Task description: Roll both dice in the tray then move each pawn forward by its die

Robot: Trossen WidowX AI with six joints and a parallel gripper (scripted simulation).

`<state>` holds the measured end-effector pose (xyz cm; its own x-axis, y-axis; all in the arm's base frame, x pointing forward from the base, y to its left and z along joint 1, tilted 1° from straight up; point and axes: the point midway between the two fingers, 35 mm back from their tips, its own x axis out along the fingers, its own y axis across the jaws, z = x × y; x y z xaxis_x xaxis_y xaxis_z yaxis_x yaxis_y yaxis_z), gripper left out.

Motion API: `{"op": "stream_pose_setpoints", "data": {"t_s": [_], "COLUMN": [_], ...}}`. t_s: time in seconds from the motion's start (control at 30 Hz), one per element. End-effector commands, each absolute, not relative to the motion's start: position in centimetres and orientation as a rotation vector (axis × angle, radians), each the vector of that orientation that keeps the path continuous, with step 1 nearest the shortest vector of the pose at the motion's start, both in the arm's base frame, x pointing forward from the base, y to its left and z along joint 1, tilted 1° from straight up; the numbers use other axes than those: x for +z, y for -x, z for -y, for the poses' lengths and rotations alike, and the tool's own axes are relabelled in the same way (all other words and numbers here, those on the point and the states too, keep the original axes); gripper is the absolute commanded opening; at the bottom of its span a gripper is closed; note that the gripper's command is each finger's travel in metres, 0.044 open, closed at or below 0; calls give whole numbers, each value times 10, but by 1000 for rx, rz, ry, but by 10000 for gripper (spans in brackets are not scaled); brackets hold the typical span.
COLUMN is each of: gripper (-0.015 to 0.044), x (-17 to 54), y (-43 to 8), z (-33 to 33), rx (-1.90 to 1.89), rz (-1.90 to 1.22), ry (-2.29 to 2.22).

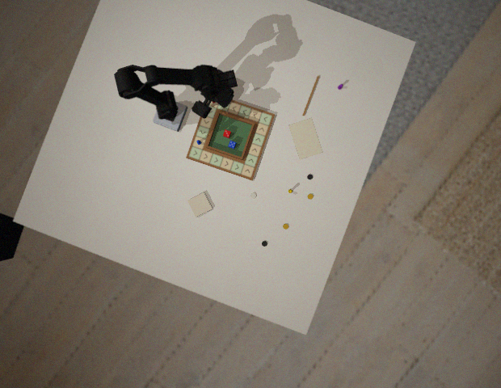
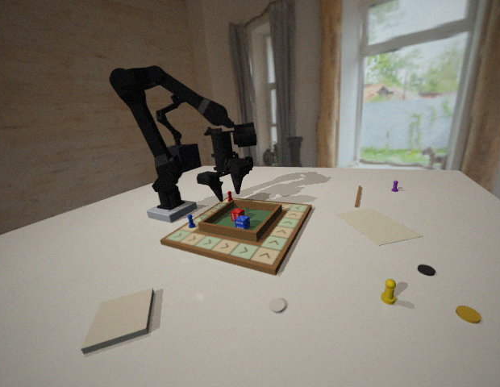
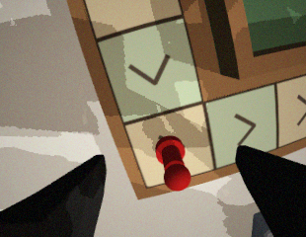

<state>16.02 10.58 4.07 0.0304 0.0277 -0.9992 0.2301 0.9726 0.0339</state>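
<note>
On the board's corner square, the red pawn (image 2: 230, 196) (image 3: 173, 163) stands upright, with the gripper (image 1: 218, 106) (image 2: 229, 197) (image 3: 173, 158) spread wide around it, nothing held. Now the fingers should be lifted straight up, kept well spread, so that the pawn isn't brushed or tipped.

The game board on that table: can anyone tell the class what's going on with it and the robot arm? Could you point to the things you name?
The arm's claw (image 2: 229, 197) (image 3: 173, 158) is open just above the red pawn (image 2: 230, 196) (image 3: 173, 160), which stands upright on a corner square of the board (image 1: 253, 179) (image 2: 275, 268), untouched by the fingers. The red die (image 1: 227, 133) (image 2: 237, 214) and the blue die (image 1: 232, 144) (image 2: 242, 222) lie in the tray in the middle. The blue pawn (image 1: 198, 142) (image 2: 191, 221) stands on a square along one side. The arm has yet to move clear.
</note>
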Motion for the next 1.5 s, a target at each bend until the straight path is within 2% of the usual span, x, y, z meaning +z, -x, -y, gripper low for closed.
{"op": "stream_pose_setpoints", "data": {"t_s": [0.0, 0.1, 0.23, 0.53, 1.03, 1.47], "gripper": [440, 440, 440, 204, 200, 200], "x": [52, 85, 88, 89, 91, 92], "y": [-161, -159, -158, -181, -161, -159], "z": [-106, -104, -104, -40, 77, 79], "rx": [-158, -166, -166, 87, 564, 580], "rz": [-1534, -1537, -1537, -1539, -1466, -1461], "ry": [-207, -206, -205, 68, 575, 592]}}
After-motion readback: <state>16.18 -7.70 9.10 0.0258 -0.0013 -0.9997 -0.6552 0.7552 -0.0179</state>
